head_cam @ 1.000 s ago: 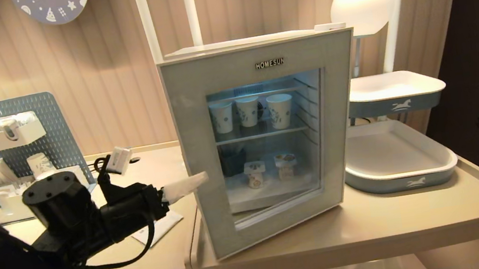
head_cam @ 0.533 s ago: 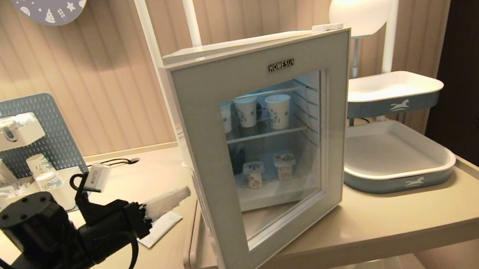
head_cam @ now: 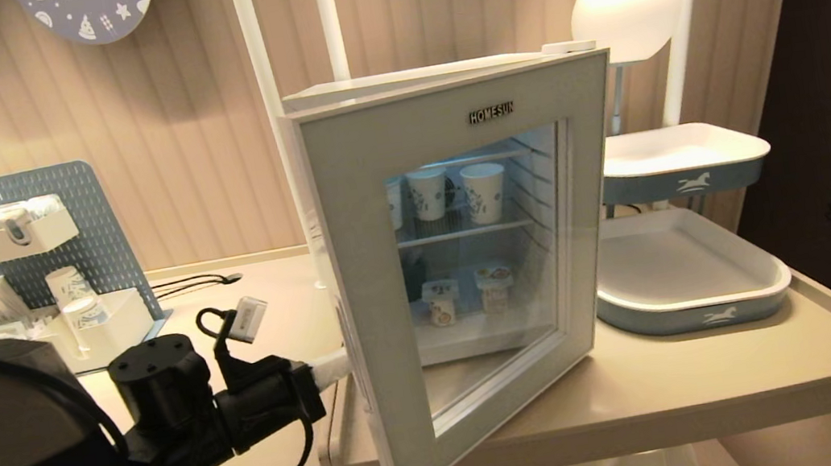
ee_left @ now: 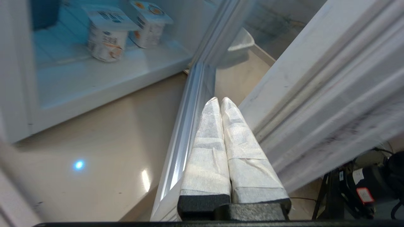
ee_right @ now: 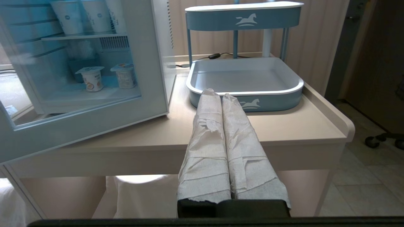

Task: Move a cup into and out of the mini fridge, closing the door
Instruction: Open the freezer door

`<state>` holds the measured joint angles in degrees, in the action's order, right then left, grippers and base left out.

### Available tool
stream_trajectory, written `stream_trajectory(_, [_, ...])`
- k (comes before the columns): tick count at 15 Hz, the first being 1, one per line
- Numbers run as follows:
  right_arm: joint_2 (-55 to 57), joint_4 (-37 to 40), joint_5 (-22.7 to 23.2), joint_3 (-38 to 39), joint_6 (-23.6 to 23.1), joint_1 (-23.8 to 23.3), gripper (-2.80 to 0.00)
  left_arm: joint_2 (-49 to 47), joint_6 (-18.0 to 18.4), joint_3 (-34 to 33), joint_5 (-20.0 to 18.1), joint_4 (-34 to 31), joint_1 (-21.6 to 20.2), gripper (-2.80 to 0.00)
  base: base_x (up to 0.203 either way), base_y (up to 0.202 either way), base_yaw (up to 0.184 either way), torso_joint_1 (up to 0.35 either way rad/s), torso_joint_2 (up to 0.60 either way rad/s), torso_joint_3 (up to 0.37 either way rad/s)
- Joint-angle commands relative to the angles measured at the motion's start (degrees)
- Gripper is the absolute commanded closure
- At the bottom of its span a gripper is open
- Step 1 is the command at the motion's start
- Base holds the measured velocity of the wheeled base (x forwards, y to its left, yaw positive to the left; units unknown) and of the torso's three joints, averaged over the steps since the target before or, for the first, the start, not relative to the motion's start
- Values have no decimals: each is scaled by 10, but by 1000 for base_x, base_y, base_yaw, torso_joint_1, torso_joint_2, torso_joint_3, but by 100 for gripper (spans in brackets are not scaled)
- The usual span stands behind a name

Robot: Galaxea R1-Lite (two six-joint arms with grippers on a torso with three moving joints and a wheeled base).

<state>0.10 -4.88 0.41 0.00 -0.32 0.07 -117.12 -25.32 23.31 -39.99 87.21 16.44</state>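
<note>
Two pressed-together left fingers (ee_left: 217, 126) behind ajar door (head_cam: 378, 254) edge, beside mini fridge (head_cam: 402, 77)

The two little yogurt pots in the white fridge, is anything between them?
No. In the right wrist view, only bare white fridge floor separates the two small yogurt pots.

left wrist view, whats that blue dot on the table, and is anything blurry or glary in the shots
Left wrist view: the blue dot is a small glare spot on the glossy table; the door edge beside the left hand is streaked with blur. Head view: the lamp glows blown-out white, and the mini fridge is lit bluish inside.
</note>
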Motion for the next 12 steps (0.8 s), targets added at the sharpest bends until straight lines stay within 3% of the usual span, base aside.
stream_trajectory(1, [1, 0, 0, 20, 0, 0, 0, -10, -1, -5, -1, 5, 32, 0, 0, 0, 0, 0, 0, 0])
stream_trajectory(6, [1, 0, 0, 20, 0, 0, 0, 80, -13, -64, -8, 5, 102, 0, 0, 0, 0, 0, 0, 0])
stream_trajectory(12, [1, 0, 0, 20, 0, 0, 0, 152, -72, -88, -8, -1, 294, 0, 0, 0, 0, 0, 0, 0])
